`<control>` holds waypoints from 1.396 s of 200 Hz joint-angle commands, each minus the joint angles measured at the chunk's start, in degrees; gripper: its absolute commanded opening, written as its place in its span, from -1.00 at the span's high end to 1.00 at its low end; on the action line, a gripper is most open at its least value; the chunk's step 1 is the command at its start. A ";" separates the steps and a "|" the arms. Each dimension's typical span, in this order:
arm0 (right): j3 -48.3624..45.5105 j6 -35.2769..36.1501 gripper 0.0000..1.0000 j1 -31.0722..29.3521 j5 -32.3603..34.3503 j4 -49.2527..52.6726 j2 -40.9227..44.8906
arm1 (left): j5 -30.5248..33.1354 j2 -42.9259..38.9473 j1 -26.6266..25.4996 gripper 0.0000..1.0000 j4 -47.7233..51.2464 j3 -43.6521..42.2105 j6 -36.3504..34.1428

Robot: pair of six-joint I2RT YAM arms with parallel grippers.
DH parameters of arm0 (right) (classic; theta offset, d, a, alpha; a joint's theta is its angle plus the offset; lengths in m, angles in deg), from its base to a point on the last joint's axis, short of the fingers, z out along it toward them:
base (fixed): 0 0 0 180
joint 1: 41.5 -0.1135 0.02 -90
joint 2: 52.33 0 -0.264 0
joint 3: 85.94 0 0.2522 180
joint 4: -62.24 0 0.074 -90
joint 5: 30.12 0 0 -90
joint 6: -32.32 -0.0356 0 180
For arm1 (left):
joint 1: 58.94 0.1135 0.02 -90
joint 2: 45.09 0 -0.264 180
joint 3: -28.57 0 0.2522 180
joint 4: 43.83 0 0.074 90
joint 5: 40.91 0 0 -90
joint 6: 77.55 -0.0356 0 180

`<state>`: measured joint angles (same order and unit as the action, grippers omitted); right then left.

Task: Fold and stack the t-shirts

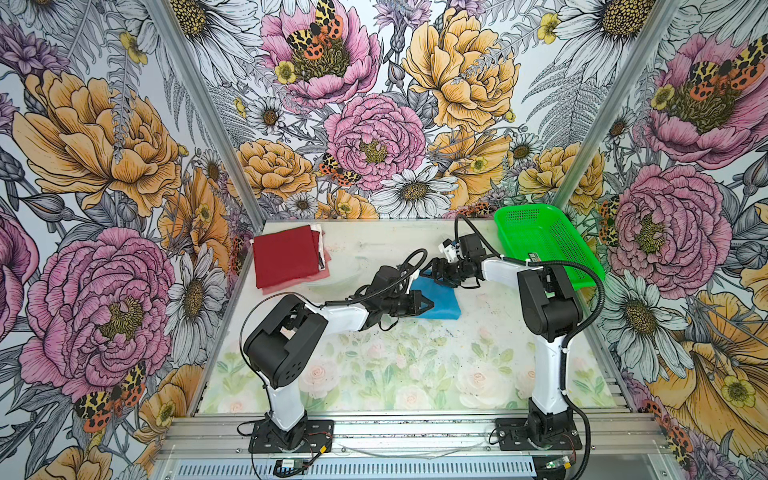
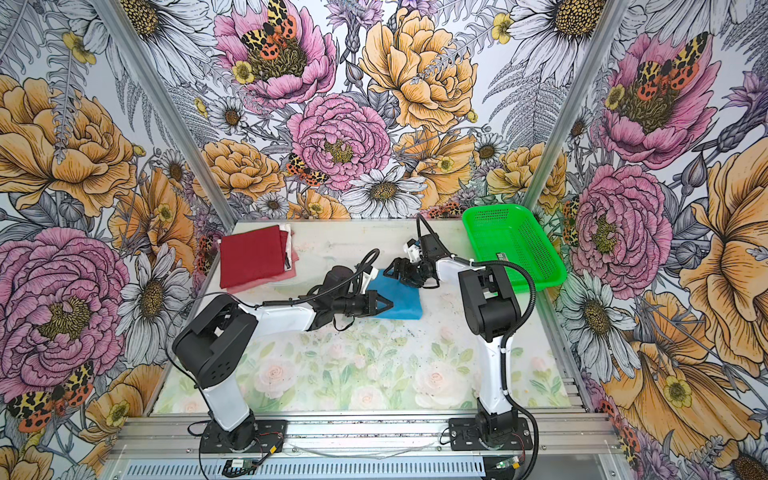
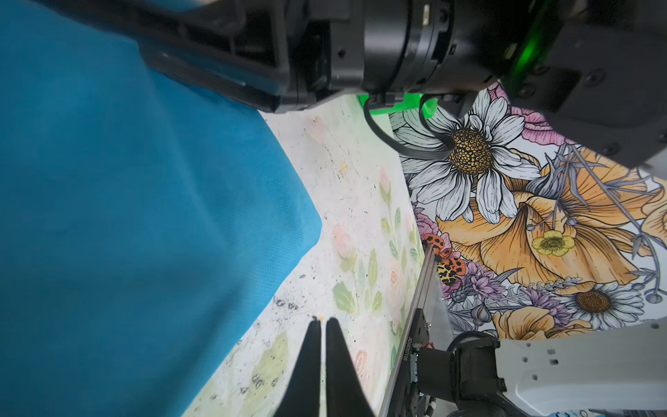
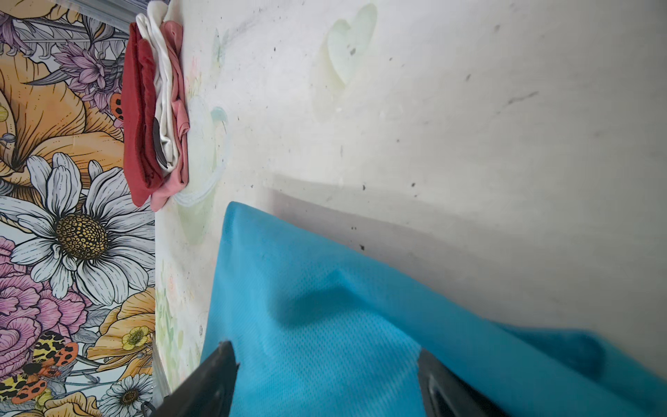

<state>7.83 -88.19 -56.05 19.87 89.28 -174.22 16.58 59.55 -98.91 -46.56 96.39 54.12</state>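
On the table point(image 1: 374, 374) the folded blue shirt point(image 1: 446, 301) lies central, the stack point(image 1: 286, 257) well apart to its far left. The right gripper point(image 1: 435, 270) is spread wide over its far edge, gripping nothing. The left gripper point(image 1: 430, 306), pinched closed on nothing, sits at its left edge and looks nearer the stack.

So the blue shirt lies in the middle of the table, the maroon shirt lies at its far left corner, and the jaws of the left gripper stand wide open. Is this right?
Not quite: the left gripper is shut. The left wrist view shows its two fingers pressed together. The rest holds: the blue shirt lies in the middle of the table, and the maroon shirt lies at its far left corner.
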 commanded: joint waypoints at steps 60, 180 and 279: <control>-3.09 0.44 -0.62 0.17 3.69 1.08 -2.99 | -1.24 8.83 7.28 1.00 -23.98 -16.05 9.26; -4.23 1.41 -0.62 0.57 2.54 1.17 0.42 | 3.85 -5.40 5.29 1.00 -3.85 -7.48 1.04; -5.12 2.45 -0.63 0.62 2.69 1.37 2.19 | 12.98 3.80 9.15 1.00 14.91 -2.66 -3.75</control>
<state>4.83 -86.72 -55.66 19.56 85.81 -172.90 24.29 65.25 -91.69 -38.98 95.89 52.75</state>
